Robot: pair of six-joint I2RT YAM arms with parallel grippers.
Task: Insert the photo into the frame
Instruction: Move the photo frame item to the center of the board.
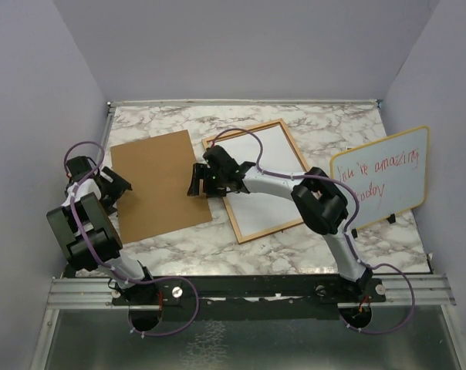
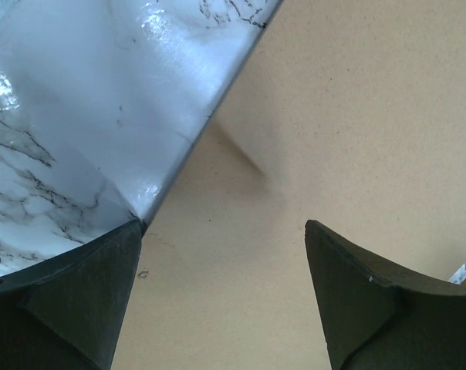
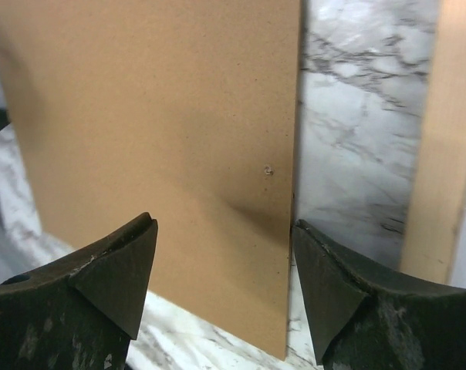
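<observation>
The frame (image 1: 295,146), with a thin orange-brown rim, lies flat at the table's middle with a white sheet (image 1: 271,154) inside it. No printed picture side of the photo shows. The brown back board (image 1: 160,185) lies out of the frame, to its left. My left gripper (image 1: 117,189) is open at the board's left edge; in the left wrist view (image 2: 225,293) the board (image 2: 333,116) spans its jaws. My right gripper (image 1: 196,181) is open at the board's right edge (image 3: 179,139), the edge by its right finger (image 3: 341,301). The frame's rim (image 3: 441,139) is beside it.
A yellow-rimmed whiteboard (image 1: 383,177) with red handwriting stands tilted at the right, near the right arm's elbow. The marble tabletop (image 1: 217,254) is walled at the back and both sides. Purple cables loop over both arms.
</observation>
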